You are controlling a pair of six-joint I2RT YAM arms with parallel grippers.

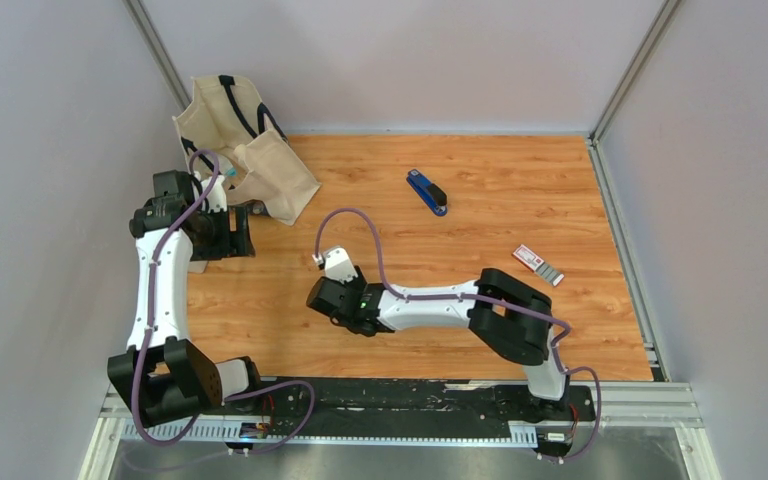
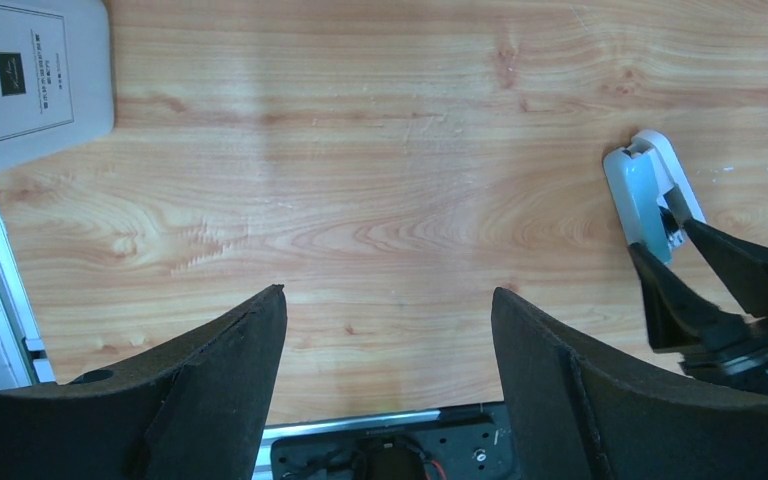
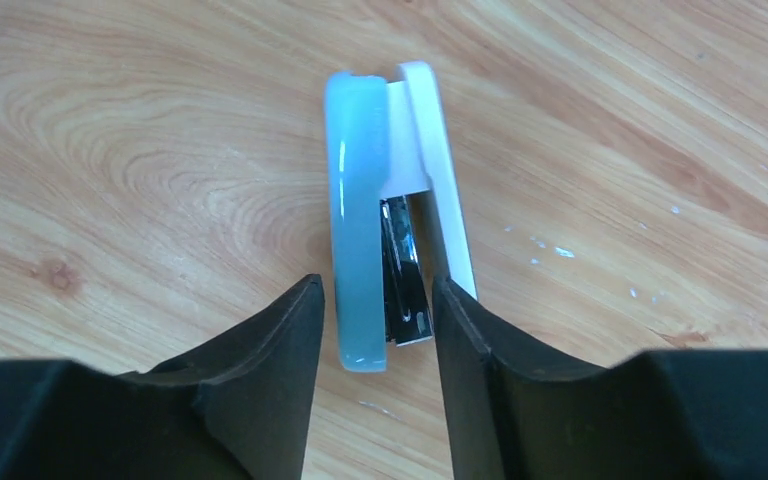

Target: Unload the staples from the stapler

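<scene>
The stapler (image 3: 385,215), pale blue on top with a white base, lies on its side on the wooden table (image 1: 520,330). Its shiny metal magazine (image 3: 403,275) shows between the two halves. My right gripper (image 3: 375,285) straddles the stapler's near end: the right finger touches the white base, and a thin gap remains at the blue side. From above, the stapler (image 1: 337,263) is hidden under the right gripper (image 1: 332,280). A short grey strip of staples (image 1: 551,272) lies far right. My left gripper (image 2: 388,295) hangs open over bare wood, left of the stapler (image 2: 642,190).
A small red-and-white box (image 1: 528,257) sits beside the grey strip. A blue folding tool (image 1: 427,192) lies at the back centre. A canvas bag (image 1: 245,150) fills the back left corner, and a white printed box (image 2: 30,80) is near the left wall.
</scene>
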